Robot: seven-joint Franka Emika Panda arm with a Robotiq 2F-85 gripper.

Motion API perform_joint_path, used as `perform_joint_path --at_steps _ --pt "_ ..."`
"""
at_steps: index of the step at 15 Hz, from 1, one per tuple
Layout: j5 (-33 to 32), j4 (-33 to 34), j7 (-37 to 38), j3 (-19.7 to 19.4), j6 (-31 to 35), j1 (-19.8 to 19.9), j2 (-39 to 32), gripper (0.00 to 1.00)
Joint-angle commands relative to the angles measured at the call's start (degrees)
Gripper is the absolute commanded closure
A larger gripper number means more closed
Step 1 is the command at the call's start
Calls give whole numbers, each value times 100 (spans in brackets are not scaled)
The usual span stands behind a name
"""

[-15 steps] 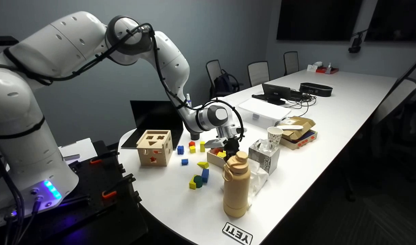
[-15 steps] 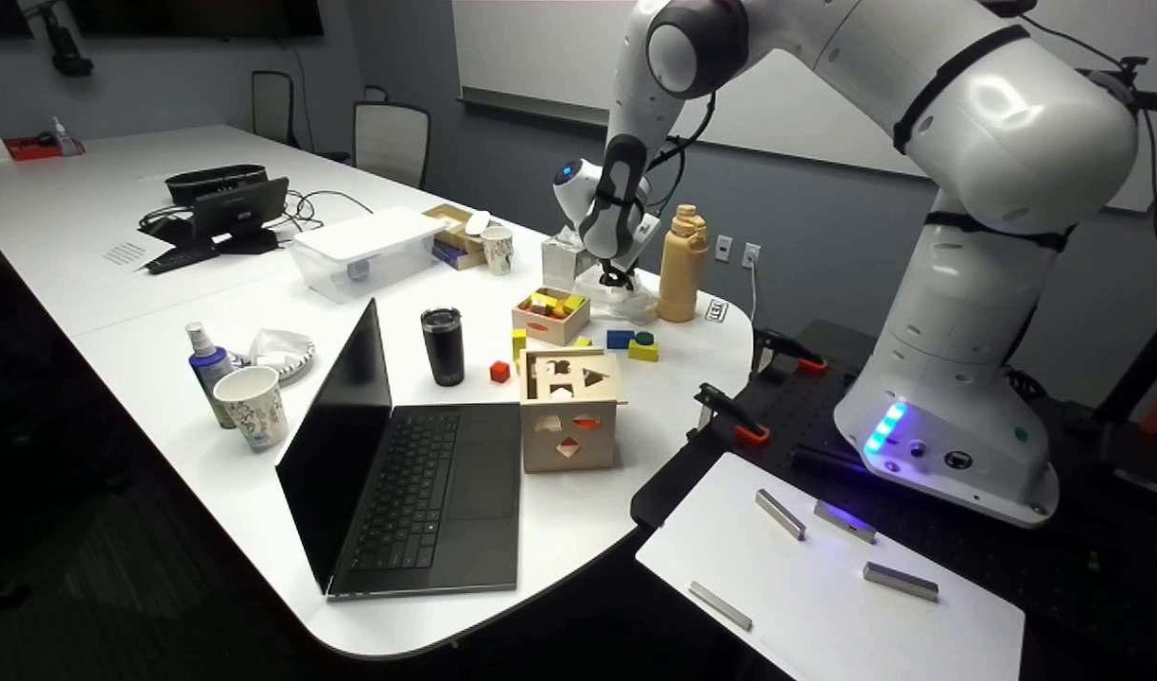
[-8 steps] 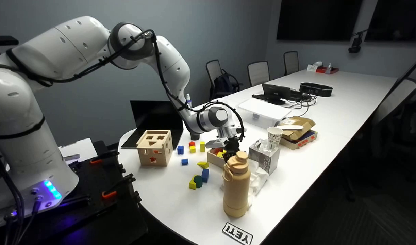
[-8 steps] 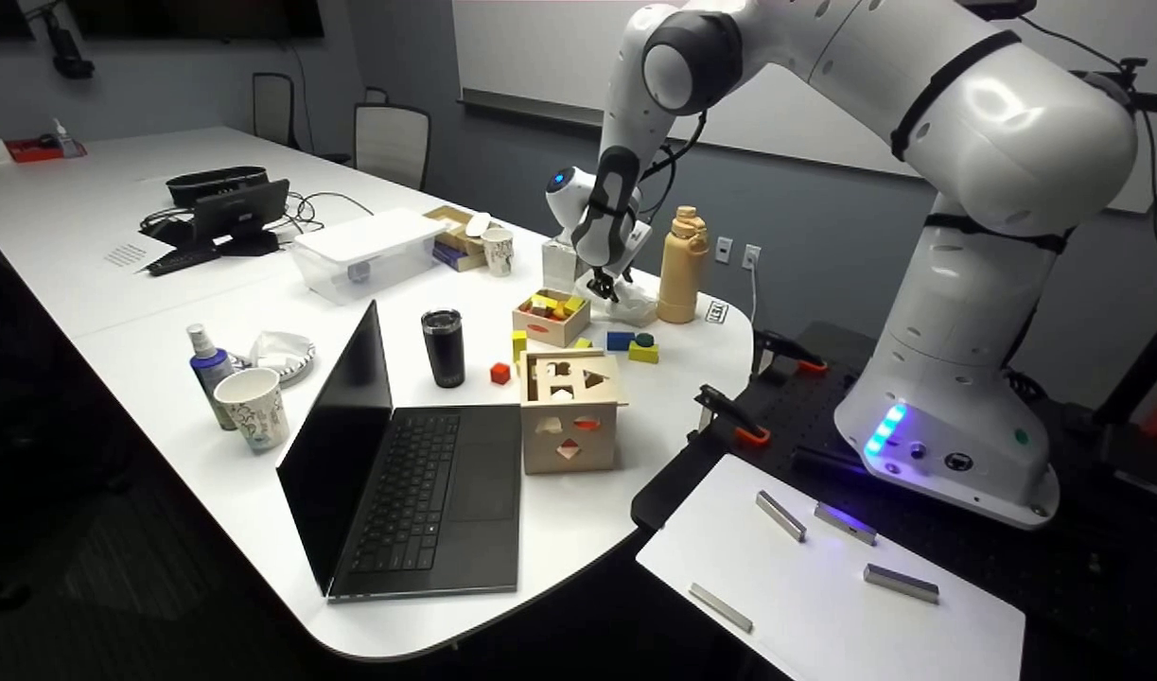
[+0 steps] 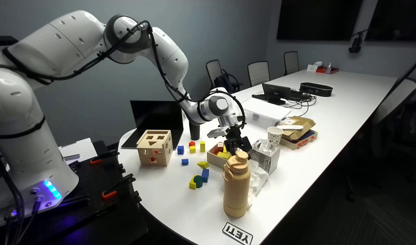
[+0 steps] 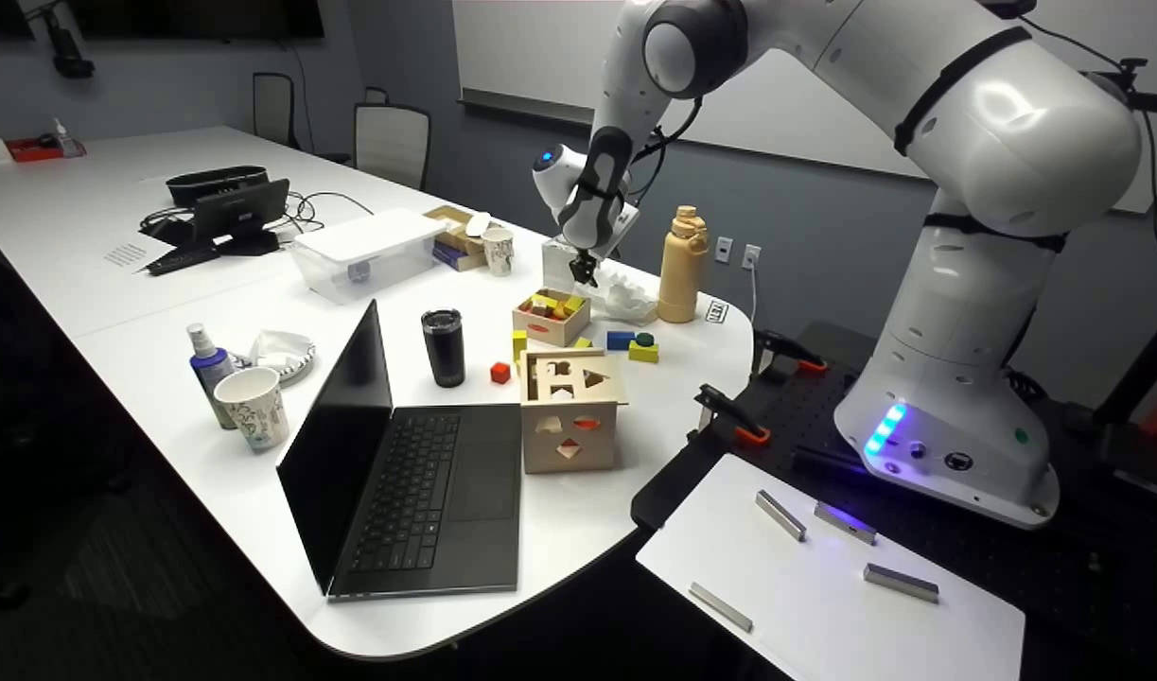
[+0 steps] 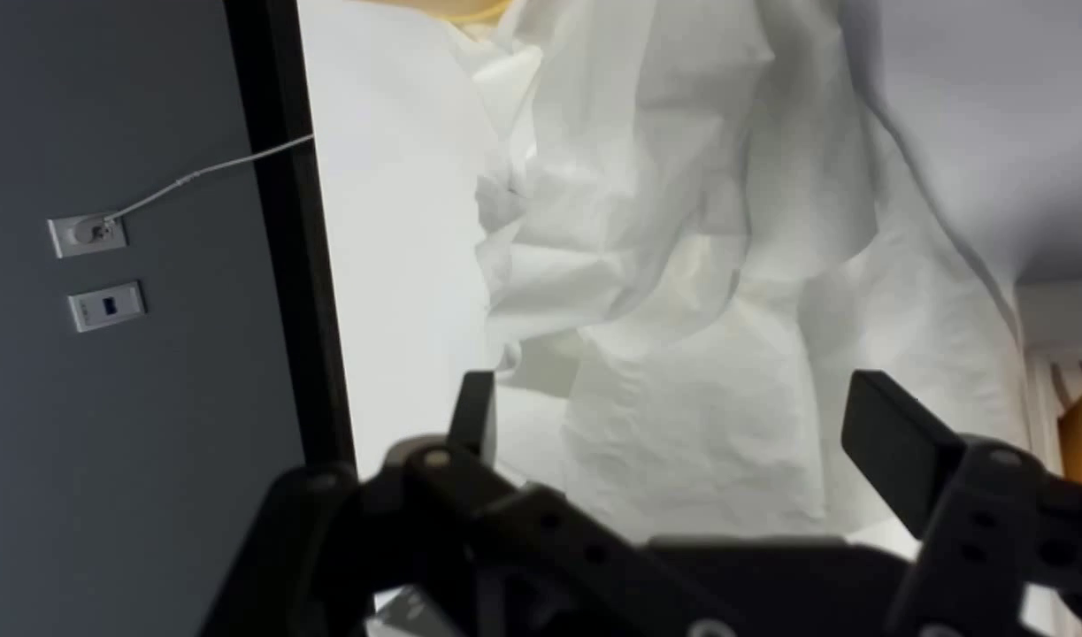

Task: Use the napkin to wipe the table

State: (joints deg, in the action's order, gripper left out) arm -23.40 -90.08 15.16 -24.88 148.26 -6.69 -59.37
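The napkin [image 7: 647, 221], white and crumpled, lies loose on the white table [image 5: 194, 211] near its edge. In the wrist view it spreads out below and ahead of my gripper [image 7: 673, 398], whose jaws stand wide apart with nothing held between them. Both exterior views show the gripper [image 6: 585, 272] a little above the tabletop, close to the tissue box and the block tray. Part of the napkin [image 5: 259, 177] is hidden behind the tan bottle in an exterior view; another exterior view has the napkin [image 6: 627, 297] between bottle and tissue box.
Close around are the tan bottle [image 5: 236, 190], the tissue box [image 5: 265, 160] and a wooden tray of blocks [image 5: 214, 160]. Several loose blocks [image 5: 205, 175], a shape-sorter cube [image 5: 154, 149], a black tumbler [image 6: 444, 348] and an open laptop [image 6: 427, 501] occupy the same table end.
The gripper has risen off the napkin and shifted toward the tissue box, and its fingers have spread apart. The napkin stays behind on the table.
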Motion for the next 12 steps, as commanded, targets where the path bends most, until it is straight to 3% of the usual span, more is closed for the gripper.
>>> perform_joint_path --at_steps 1,12 --pt "60 -394 -148 171 -222 -41 635 0" --pt "50 -775 -496 819 -834 132 1605 0"
